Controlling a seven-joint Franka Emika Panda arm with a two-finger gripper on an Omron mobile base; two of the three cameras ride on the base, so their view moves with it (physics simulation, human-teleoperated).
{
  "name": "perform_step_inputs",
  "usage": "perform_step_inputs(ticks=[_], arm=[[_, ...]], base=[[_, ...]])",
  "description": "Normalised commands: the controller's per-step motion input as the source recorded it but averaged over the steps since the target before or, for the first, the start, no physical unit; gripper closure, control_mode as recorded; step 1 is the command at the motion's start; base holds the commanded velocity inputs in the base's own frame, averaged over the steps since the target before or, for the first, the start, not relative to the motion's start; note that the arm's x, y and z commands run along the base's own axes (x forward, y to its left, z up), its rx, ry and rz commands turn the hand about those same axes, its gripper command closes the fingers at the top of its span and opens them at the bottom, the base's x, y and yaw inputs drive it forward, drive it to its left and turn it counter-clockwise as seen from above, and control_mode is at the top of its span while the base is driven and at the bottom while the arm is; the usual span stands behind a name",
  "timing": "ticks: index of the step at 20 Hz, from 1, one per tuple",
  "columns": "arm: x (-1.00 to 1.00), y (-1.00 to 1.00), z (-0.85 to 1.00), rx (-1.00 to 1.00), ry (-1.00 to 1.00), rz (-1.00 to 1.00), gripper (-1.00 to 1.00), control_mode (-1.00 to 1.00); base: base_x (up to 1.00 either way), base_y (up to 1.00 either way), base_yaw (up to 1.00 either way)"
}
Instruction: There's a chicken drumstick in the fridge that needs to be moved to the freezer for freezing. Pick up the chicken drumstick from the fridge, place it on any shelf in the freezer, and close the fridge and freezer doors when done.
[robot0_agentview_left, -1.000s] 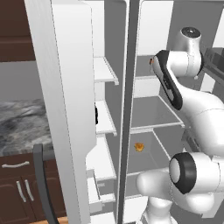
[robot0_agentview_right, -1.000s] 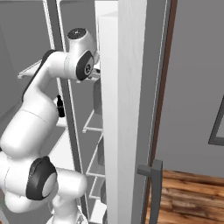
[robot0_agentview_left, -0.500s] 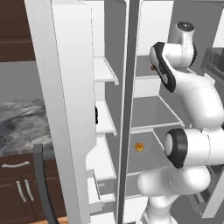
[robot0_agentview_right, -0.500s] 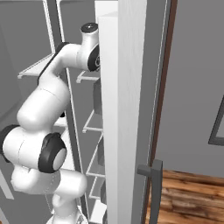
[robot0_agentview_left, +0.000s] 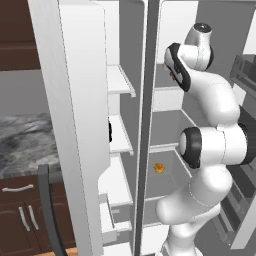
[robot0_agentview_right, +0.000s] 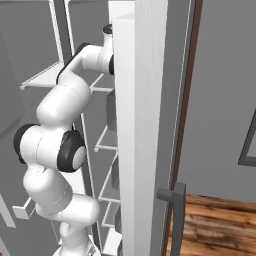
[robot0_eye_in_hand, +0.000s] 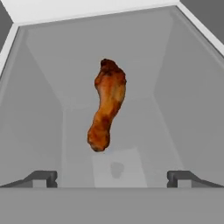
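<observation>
A grey mottled stone countertop is lying at the left, over dark brown wooden cabinets bearing silver bar handles. A reddish-brown plank floor is showing at the far right.

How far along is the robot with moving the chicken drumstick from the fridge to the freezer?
Done: both doors stand open, and the arm has reached up into the fridge. In hand: the open end effector faces the chicken drumstick lying on a fridge shelf, with nothing gripped. Left: grasp it, place it on a freezer shelf, then close the freezer door and fridge door.
</observation>
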Motion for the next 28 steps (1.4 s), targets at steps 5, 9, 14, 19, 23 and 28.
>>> perform_step_inputs(ticks=[5, 9, 14, 19, 23, 28], arm=[[0.40, 0.00, -0.15, 0.00, 0.00, 0.02, -1.00, -1.00], [0.38, 0.00, -0.35, 0.00, 0.00, 0.02, -1.00, -1.00], [0.44, -0.01, -0.33, 0.00, 0.00, 0.03, -1.00, -1.00], [0.42, -0.02, -0.22, 0.00, 0.00, 0.03, -1.00, -1.00], [0.25, 0.00, -0.40, 0.00, 0.00, 0.02, 1.00, -1.00], [-0.02, 0.00, -0.68, 0.01, 0.03, 0.03, 1.00, -1.00]], base=[[0.00, 0.00, 0.00], [0.00, 0.00, 0.00], [0.00, 0.00, 0.00], [0.00, 0.00, 0.00], [0.00, 0.00, 0.00], [0.00, 0.00, 0.00]])
